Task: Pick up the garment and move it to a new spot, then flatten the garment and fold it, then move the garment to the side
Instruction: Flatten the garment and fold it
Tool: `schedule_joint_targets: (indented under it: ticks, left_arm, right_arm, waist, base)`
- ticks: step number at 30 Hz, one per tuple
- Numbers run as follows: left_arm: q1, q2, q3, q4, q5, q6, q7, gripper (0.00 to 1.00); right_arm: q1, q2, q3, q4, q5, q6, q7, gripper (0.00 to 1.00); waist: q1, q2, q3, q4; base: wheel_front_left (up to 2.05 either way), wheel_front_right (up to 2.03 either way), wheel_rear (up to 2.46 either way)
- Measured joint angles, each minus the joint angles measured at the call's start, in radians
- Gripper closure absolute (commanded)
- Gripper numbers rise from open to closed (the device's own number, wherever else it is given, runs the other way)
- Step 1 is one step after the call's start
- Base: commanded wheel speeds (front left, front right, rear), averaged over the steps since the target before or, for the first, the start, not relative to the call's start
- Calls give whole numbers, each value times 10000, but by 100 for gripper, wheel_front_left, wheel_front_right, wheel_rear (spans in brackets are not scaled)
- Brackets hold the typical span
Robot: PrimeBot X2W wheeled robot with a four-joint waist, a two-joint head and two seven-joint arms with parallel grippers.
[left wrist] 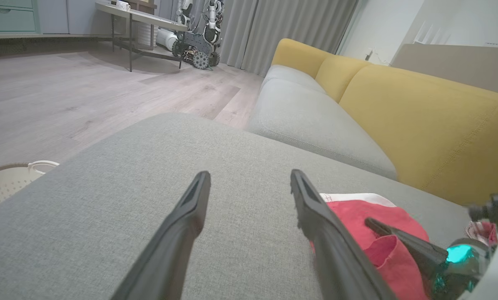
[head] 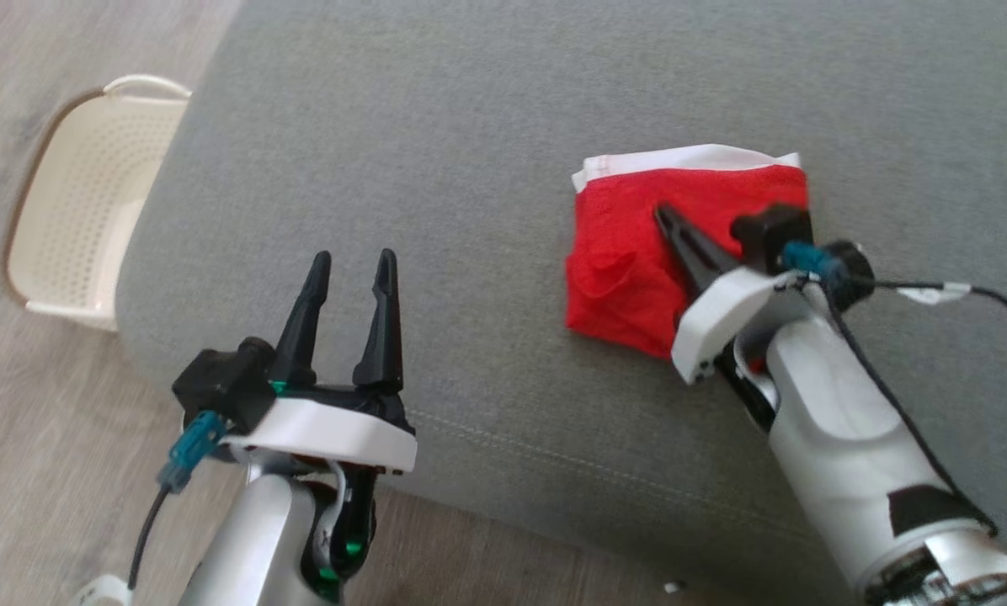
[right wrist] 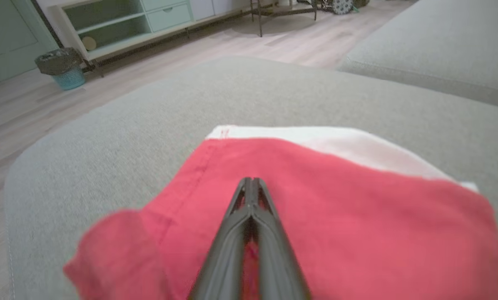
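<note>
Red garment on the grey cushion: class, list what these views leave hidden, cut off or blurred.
Head view: the right gripper and its forearm cover the garment's near right corner.
Right wrist view: the bottom edge cuts its near side; left corner blurred.
Left wrist view: the left gripper's finger hides part of it.
Whether cloth is pinched: unclear.

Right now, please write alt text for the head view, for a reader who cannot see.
A folded red garment with a white band lies on a grey cushion, the right gripper over it, jaws shut. The left gripper, jaws open, hovers at lower left, apart from the cloth; a cream basket stands on the floor beside the cushion.
</note>
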Motion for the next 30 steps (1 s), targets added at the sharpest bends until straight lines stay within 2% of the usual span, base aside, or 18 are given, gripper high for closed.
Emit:
schedule_joint_targets:
  ticks: [6, 14, 22, 26, 30]
  left_arm:
    - [0, -2, 12, 46, 71, -10, 0, 0]
    - [59, 0, 10, 198, 153, -113, 0, 0]
    - [308, 2, 159, 320, 324, -184, 0, 0]
    - [467, 4, 316, 339, 370, -217, 0, 0]
    - [564, 4, 523, 328, 514, -263, 0, 0]
  right_arm:
    - [161, -2, 449, 222, 188, 0, 136, 100]
    - [803, 174, 2067, -198, 1260, 0, 86, 100]
    - [1170, 136, 2882, -245, 2215, 0, 180, 100]
    - [1143, 132, 2884, -420, 2683, 0, -31, 100]
    - [1086, 54, 2096, -719, 3091, 0, -395, 100]
  waist:
    - [0, 0, -157, -257]
    - [0, 0, -472, -371]
    - [0, 0, -803, -359]
    - [0, 0, -1000, -471]
    - [0, 0, -1200, -708]
  base:
    - [0, 0, 0]
    - [0, 0, 0]
    - [0, 0, 0]
    - [0, 0, 0]
    - [0, 0, 0]
